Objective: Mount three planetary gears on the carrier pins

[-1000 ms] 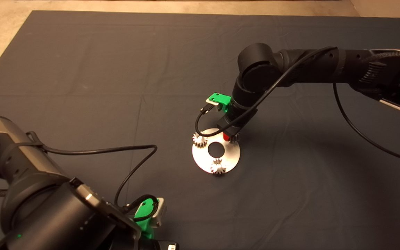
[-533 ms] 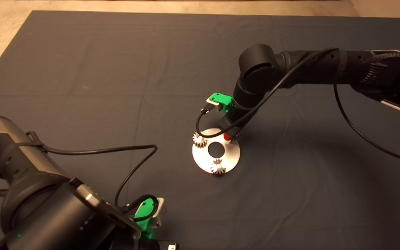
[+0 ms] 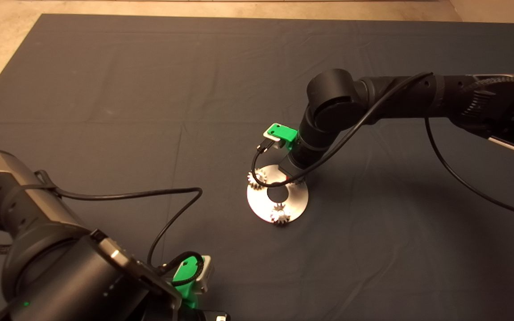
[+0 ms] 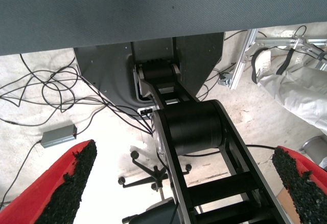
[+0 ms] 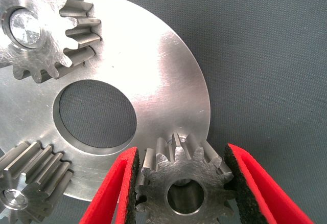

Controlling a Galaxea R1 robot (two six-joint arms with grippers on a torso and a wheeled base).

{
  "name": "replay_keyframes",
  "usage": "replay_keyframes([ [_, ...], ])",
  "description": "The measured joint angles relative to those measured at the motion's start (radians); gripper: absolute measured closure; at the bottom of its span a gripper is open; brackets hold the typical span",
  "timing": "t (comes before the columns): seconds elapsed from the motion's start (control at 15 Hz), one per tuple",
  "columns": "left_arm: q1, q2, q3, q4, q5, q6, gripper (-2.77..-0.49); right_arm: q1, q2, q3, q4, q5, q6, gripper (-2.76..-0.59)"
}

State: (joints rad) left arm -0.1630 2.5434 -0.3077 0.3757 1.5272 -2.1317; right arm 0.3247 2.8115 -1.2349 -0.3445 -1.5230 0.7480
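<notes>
While the right gripper [image 5: 181, 183] stands at the far rim of the round plate [image 3: 299, 200], its red fingers [image 5: 110, 193] bracket the third planetary gear [image 5: 184, 185], one pad touching the teeth, the other close beside them with perhaps a sliver of gap. No pin shows inside the gear's centre hole, so this gear does not look threaded on yet. Its toothed face appears slightly tilted toward the plate's central hole (hard to be sure from this angle). To finish well, I would judge that the jaws should spread only slightly and draw straight up along the pin's axis, so no pad drags a tooth and lifts or cocks the gear; lowering it onto its pin must come first. Two other gears sit on their pins, one [image 3: 256, 179] at the plate's left rim and one [image 3: 279, 215] at its near rim, each with its pin end showing through the hole. Both are well apart from the fingers, so little blocks a vertical retreat. By the mat's [image 3: 105, 89] near edge, well apart from the plate, the left gripper [image 4: 179, 183] waits with its jaws spread wide, pinching nothing.
</notes>
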Motion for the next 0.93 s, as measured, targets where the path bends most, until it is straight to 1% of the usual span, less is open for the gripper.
replay_keyframes([
  [0.27,0.000,0.000,0.000,0.000,0.000,0.000,-2.48,0.000,0.000,0.001,-0.004,0.000,0.000,-1.06],
  [0.4,0.005,0.000,0.000,0.000,0.000,0.000,-2.48,0.000,0.000,0.001,-0.005,0.000,0.000,-1.06],
  [0.6,0.005,0.000,0.000,0.000,0.000,0.015,-2.48,0.000,-0.012,0.008,-0.016,0.003,0.000,-1.06],
  [0.67,0.005,0.000,-0.001,0.000,0.000,0.019,-2.48,-0.001,-0.024,0.019,-0.020,0.017,0.001,-1.06],
  [0.8,0.005,0.000,-0.005,0.001,0.000,0.023,-2.48,-0.003,-0.042,0.033,-0.027,0.040,0.001,-1.06],
  [0.87,0.005,0.000,-0.006,0.002,0.000,0.024,-2.48,-0.003,-0.050,0.038,-0.028,0.044,0.002,-1.06],
  [0.93,0.005,0.000,-0.007,0.001,0.000,0.025,-2.48,-0.004,-0.067,0.046,-0.028,0.057,0.005,-1.06],
])
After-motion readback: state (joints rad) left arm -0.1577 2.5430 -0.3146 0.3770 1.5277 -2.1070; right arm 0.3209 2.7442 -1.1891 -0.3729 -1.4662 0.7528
